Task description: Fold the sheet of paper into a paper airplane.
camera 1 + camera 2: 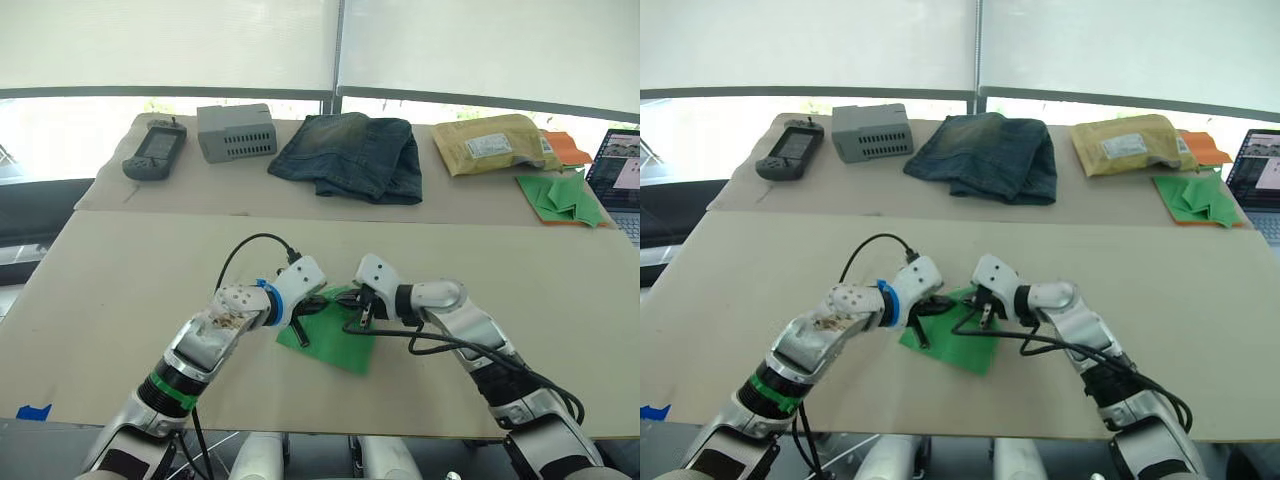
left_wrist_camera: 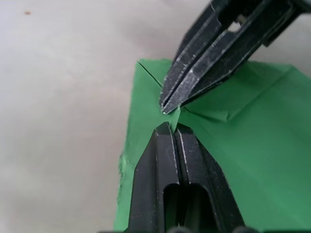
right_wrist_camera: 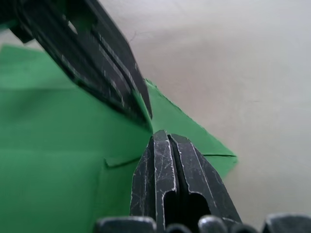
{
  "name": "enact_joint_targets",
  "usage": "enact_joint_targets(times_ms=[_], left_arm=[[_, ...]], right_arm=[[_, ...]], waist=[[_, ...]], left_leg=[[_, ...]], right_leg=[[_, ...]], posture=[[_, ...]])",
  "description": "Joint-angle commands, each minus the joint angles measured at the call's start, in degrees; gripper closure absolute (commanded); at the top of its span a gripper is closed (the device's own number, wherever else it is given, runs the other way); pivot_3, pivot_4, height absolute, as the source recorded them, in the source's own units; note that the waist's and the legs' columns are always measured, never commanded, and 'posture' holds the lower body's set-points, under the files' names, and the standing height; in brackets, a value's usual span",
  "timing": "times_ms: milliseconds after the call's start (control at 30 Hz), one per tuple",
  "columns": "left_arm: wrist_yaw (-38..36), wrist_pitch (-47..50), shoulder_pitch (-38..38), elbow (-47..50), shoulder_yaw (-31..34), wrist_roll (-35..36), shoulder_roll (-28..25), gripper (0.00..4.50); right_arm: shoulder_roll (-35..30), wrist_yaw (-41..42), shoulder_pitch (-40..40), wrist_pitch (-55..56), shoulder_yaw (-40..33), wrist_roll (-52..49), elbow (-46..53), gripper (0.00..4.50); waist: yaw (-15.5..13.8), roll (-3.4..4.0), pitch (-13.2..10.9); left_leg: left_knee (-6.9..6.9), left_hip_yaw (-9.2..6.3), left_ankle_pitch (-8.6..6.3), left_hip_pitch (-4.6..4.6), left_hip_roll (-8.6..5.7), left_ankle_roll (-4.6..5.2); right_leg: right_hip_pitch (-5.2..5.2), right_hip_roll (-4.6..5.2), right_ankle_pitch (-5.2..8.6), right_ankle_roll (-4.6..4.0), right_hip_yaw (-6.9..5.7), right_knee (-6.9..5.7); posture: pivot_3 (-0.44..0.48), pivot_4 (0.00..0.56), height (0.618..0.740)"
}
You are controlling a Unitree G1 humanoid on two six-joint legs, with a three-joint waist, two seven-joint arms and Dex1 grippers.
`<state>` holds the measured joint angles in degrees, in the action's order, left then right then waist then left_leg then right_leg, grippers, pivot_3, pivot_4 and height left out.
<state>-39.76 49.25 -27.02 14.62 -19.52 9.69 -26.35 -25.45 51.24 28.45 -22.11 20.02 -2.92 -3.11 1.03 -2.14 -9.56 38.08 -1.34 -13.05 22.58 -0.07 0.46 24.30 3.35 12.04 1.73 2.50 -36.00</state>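
Green paper is your worry here: the sheet of paper (image 1: 335,343) lies flat on the near table (image 1: 120,290), and both grippers meet tip to tip on one raised ridge at its far edge. Your left gripper (image 2: 171,127) and right gripper (image 3: 159,135) each have jaws pressed together on that thin fold (barely any paper between them). Pull apart unevenly and it likely tears or slips free.
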Motion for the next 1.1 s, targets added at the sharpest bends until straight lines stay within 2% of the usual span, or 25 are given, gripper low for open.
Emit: enact_joint_targets(times_ms=[33, 300, 767, 1000, 1100], left_arm=[[0.1, 1.8, -1.4, 2.6, 3.5, 2.2, 0.0, 4.48], [-0.4, 4.0, -2.1, 2.1, 6.3, 5.8, -0.3, 4.48], [0.4, 2.8, -0.2, 1.8, 1.0, 4.7, -0.3, 4.48], [1.0, 3.0, 0.1, 1.2, 0.6, 5.3, 0.9, 4.48], [0.4, 4.2, 0.3, 1.4, 1.7, 7.1, 1.9, 3.62]], right_arm=[[-0.5, 0.6, 0.2, 1.5, 0.8, 1.4, -1.8, 4.5], [0.0, 0.5, 0.2, 2.0, 0.9, 1.9, -2.4, 4.5], [0.3, 0.3, -0.2, 1.6, 0.3, 2.2, -1.7, 4.5], [0.2, 0.3, -0.1, 1.6, 0.2, 2.2, -1.6, 4.5], [0.3, 0.2, 0.0, 1.7, 0.2, 2.3, -1.7, 4.5]], waist=[[0.0, 0.0, 0.0], [0.0, 0.0, 0.0], [0.0, 0.0, 0.0], [-0.1, 0.0, 0.0], [-0.1, 0.0, 0.0]], left_leg=[[0.0, 0.0, 0.0, 0.0, 0.0, 0.0], [0.0, -0.01, 0.0, -0.1, -0.01, 0.0], [0.0, 0.0, 0.0, -0.16, -0.01, 0.0], [0.0, 0.0, 0.0, -0.16, -0.02, 0.0], [0.0, 0.0, 0.0, -0.16, -0.01, 0.0]], right_leg=[[-0.01, 0.0, 0.0, 0.0, 0.0, 0.0], [-0.08, 0.01, -0.01, -0.01, 0.01, -0.02], [-0.14, 0.02, -0.01, -0.01, 0.03, -0.04], [-0.14, 0.02, -0.01, -0.02, 0.04, -0.05], [-0.14, 0.03, -0.01, -0.02, 0.04, -0.05]], posture=[[0.0, 0.15, 0.728], [0.0, 0.15, 0.728], [0.0, 0.15, 0.728], [0.0, 0.15, 0.728], [0.0, 0.15, 0.728]])
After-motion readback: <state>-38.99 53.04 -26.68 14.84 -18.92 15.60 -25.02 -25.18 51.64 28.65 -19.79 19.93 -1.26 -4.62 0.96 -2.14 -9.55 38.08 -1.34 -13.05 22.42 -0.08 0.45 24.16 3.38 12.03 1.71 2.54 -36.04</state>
